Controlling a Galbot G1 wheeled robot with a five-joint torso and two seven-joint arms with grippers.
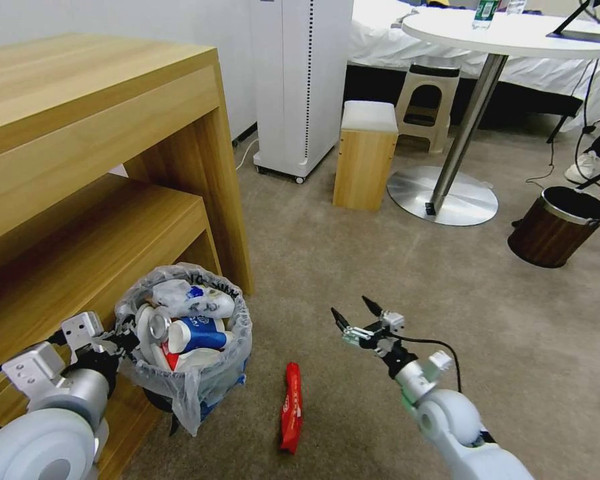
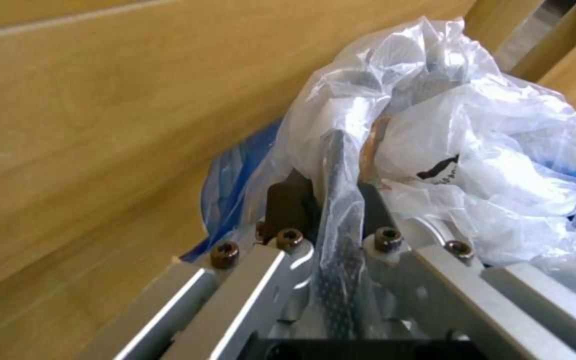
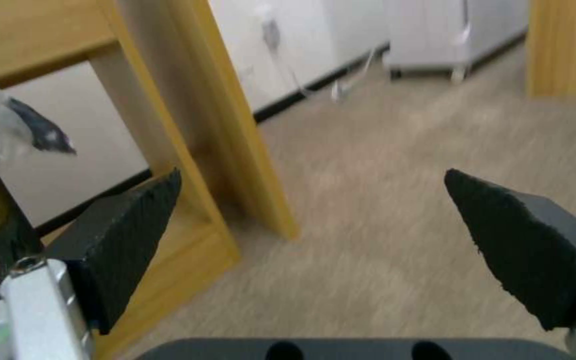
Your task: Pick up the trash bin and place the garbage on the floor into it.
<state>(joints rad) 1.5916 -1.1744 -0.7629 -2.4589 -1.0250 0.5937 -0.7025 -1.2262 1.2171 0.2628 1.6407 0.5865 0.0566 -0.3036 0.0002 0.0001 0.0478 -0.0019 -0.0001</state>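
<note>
The blue trash bin [image 1: 180,350], lined with a crinkly plastic bag, stands at the lower left beside the wooden shelf unit. It is stuffed with garbage: crushed cups and a can [image 1: 187,320]. My left gripper [image 1: 117,343] is shut on the bin's rim and bag; in the left wrist view the trash bin's bagged rim [image 2: 341,200] is pinched between the jaws of the left gripper [image 2: 338,192]. A red wrapper [image 1: 291,407] lies on the beige floor [image 1: 380,280] right of the bin. My right gripper [image 1: 357,315] hovers open above the carpet, right of the wrapper, and the right gripper [image 3: 311,250] holds nothing.
A wooden shelf unit [image 1: 93,167] fills the left side. Behind stand a white appliance [image 1: 300,80], a wooden stool [image 1: 365,157], a plastic stool [image 1: 428,107] and a round table on a metal base [image 1: 443,193]. A brown bin [image 1: 557,227] sits at the right.
</note>
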